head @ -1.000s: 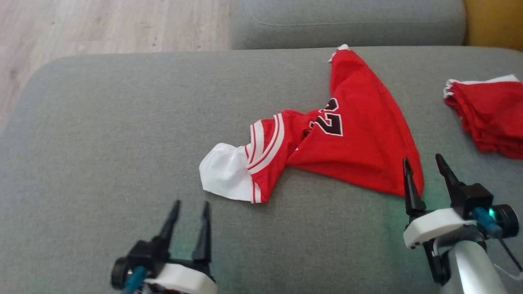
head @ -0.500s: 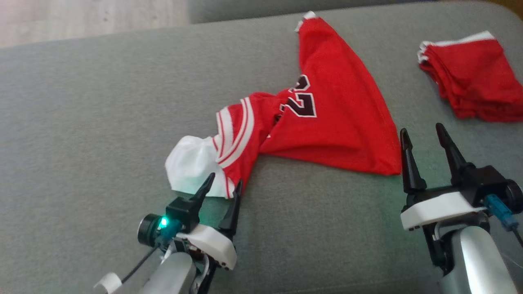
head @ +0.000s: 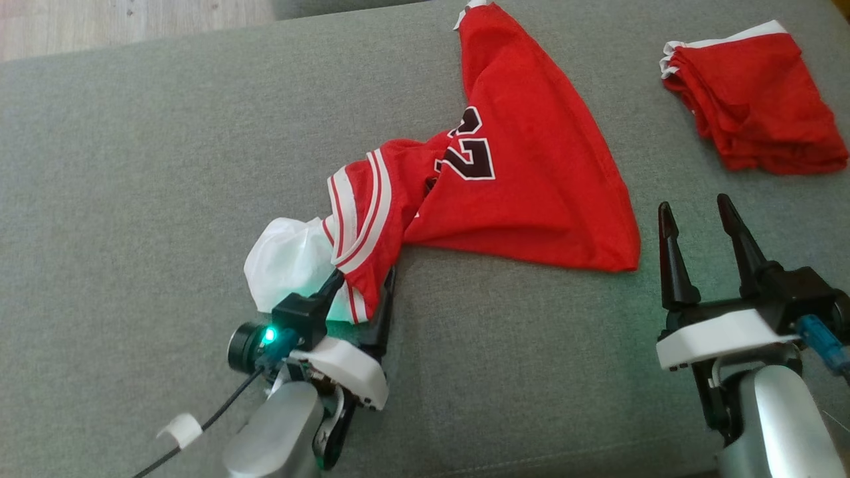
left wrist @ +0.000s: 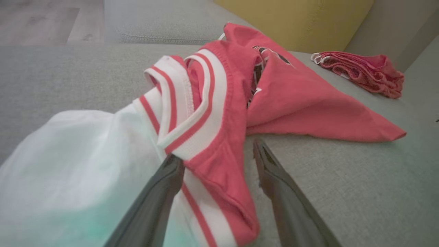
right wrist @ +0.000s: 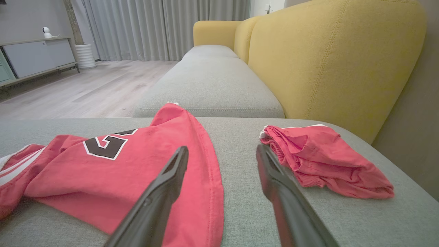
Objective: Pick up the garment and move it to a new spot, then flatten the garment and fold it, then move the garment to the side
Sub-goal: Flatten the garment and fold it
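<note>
left gripper [head: 364,282]: spread wide, fingers either side of the bunched near-left end of the garment [head: 531,199], nothing clamped.
white end [head: 285,265]: thin and puffed, touching the outer finger; likely to slither out of a shallow pinch.
striped trim [head: 358,206]: doubled and stitched, lying right between the fingers; judged the firmest place to take hold.
garment: in the middle of the cushion [head: 133,166], twisted at the centre, red body fanned flat toward the far right; light, limp, sure to drape and drag once lifted.
right gripper [head: 694,202]: equally wide, empty, just beside the near right corner [head: 624,262], not touching it.
near right corner: thin hem flat on the cushion; calls for a low, scooping pinch.
folded red pile [head: 757,106]: apart at far right; best kept clear of.
</note>
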### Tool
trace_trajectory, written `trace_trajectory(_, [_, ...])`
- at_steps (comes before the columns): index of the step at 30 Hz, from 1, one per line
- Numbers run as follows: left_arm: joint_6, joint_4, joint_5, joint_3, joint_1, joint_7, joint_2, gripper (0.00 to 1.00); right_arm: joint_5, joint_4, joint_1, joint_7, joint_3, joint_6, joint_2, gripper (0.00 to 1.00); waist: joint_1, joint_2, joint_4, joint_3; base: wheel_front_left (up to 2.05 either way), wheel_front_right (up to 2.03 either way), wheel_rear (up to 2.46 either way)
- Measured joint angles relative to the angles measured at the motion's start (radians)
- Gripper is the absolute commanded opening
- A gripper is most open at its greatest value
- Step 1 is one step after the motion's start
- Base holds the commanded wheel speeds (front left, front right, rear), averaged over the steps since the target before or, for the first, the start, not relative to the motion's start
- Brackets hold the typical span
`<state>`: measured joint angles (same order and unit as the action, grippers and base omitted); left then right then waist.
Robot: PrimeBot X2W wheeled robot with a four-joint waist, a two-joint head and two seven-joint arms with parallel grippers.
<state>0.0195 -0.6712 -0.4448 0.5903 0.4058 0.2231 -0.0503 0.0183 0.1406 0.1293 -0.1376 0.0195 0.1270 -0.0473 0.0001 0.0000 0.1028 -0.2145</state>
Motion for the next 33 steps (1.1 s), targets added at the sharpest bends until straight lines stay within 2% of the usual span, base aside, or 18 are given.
trace_trajectory(1, [-0.002, 0.0, -0.007, 0.006, 0.006, 0.004, 0.0, 0.53, 0.001, 0.001, 0.0, 0.0, -0.001, 0.0, 0.0, 1.0, 0.0, 0.0, 0.001, 0.001, 0.0, 0.0, 0.0])
trace_trajectory(2, [-0.002, 0.0, -0.012, 0.013, 0.011, 0.008, 0.0, 0.31, 0.001, 0.003, 0.001, -0.001, -0.001, 0.0, 0.0, 1.0, 0.0, 0.0, 0.002, 0.002, 0.0, 0.0, 0.0])
trace_trajectory(3, [-0.003, -0.001, -0.016, 0.022, 0.016, 0.008, 0.0, 0.0, 0.002, 0.004, 0.001, -0.003, -0.002, 0.0, 0.0, 1.0, 0.0, 0.0, 0.003, 0.004, 0.0, 0.0, 0.0])
trace_trajectory(11, [-0.03, 0.035, -0.013, 0.033, 0.045, 0.025, 0.001, 0.0, 0.017, 0.023, -0.001, -0.015, 0.019, 0.0, 0.0, 1.0, -0.0001, 0.0, -0.004, 0.043, 0.0, 0.0, 0.0])
trace_trajectory(18, [-0.049, 0.218, 0.05, 0.046, 0.034, 0.028, -0.028, 0.0, 0.039, 0.046, -0.047, -0.031, 0.056, 0.0, 0.0, 1.0, -0.0002, 0.0, -0.035, 0.112, 0.0, 0.0, 0.0])
trace_trajectory(23, [-0.091, 0.405, 0.06, 0.047, -0.039, 0.004, -0.099, 0.0, 0.052, 0.053, -0.081, -0.039, 0.057, 0.0, 0.001, 1.0, -0.0003, 0.0, -0.059, 0.154, 0.0, 0.0, 0.0])
trace_trajectory(27, [-0.123, 0.523, 0.053, 0.024, -0.089, -0.07, -0.15, 0.0, 0.053, 0.053, -0.083, -0.041, 0.057, 0.0, 0.001, 1.0, -0.0003, 0.0, -0.067, 0.158, 0.0, 0.0, 0.0])
trace_trajectory(33, [-0.149, 0.507, -0.005, -0.076, -0.15, -0.1, -0.247, 0.0, 0.067, 0.053, -0.078, -0.051, 0.054, 0.0, 0.001, 1.0, -0.0001, 0.0, -0.052, 0.112, 0.0, 0.0, 0.0])
